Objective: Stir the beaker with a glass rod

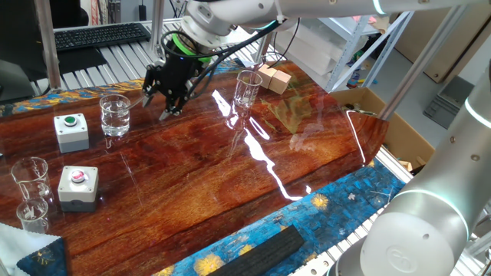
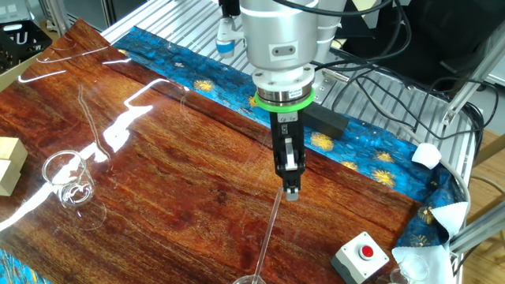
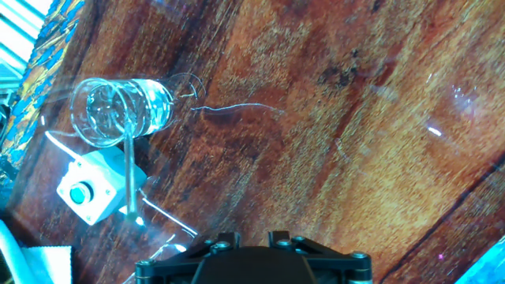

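The beaker (image 1: 115, 115) is squat, clear and holds water; it stands at the table's left, beside the green-button box. It also shows in the hand view (image 3: 118, 110), and only its rim shows at the bottom edge of the other fixed view (image 2: 251, 279). The glass rod (image 2: 268, 237) leans in the beaker, and its upper end reaches up by my fingertips. In the hand view the rod (image 3: 130, 173) runs from the beaker almost straight down. My gripper (image 1: 159, 103) hangs just right of the beaker with its jaws apart, and it also shows in the other fixed view (image 2: 290, 189).
A taller clear glass (image 1: 247, 88) stands mid-table, with wooden blocks (image 1: 275, 78) behind it. A green-button box (image 1: 70, 130) and a red-button box (image 1: 78, 186) sit at the left. Two small beakers (image 1: 31, 178) stand at the left front edge. A cardboard box (image 1: 368, 103) is off the right edge.
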### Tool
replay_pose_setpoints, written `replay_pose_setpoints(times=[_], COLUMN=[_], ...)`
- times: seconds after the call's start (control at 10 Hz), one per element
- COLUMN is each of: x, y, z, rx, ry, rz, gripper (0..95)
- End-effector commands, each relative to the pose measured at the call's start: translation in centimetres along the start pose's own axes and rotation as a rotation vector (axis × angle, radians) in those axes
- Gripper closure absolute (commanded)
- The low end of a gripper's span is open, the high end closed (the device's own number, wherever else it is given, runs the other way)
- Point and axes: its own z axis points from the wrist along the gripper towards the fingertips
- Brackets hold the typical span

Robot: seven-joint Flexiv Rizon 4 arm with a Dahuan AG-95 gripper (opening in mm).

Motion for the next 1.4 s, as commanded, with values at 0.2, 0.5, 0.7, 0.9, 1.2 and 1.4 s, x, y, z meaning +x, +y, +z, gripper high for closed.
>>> replay_pose_setpoints(times=[0.2, 0.5, 0.7, 0.9, 1.2, 1.4], x=[0.3, 0.1, -0.1, -0.3, -0.2, -0.2], y=[0.2, 0.6, 1.1, 1.4, 1.3, 1.3], z=[0.0, 0.1, 0.1, 0.1, 0.0, 0.0], rx=[-0.005, -0.013, -0.015, -0.013, -0.014, -0.024], ry=[0.013, 0.018, 0.019, 0.019, 0.019, 0.025], rz=[0.013, 0.034, 0.047, 0.055, 0.052, 0.046], gripper=[57.0, 57.0, 57.0, 57.0, 57.0, 57.0])
